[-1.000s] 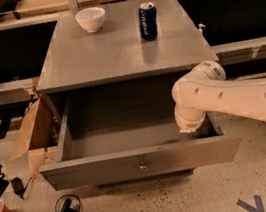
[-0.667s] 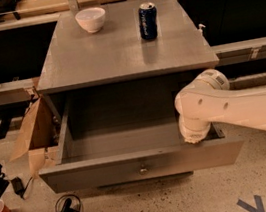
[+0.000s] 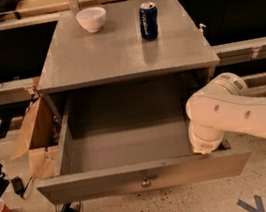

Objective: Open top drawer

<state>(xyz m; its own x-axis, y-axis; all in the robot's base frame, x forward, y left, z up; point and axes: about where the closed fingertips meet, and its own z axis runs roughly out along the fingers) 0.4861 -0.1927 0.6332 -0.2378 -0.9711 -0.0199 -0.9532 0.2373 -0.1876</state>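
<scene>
Inside the open top drawer (image 3: 144,176), front right, hangs the gripper (image 3: 206,146).

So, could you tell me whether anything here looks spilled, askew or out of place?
Nothing stands out. The bowl and can stand upright on the cabinet top, the drawer is open and looks empty, and the claw sits at its right front corner.

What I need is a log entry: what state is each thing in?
top drawer: pulled wide open.
pincer: low inside the drawer's right front corner.
soda can: upright on the cabinet top.
bowl: upright on the cabinet top.
cardboard box: flaps open.
</scene>
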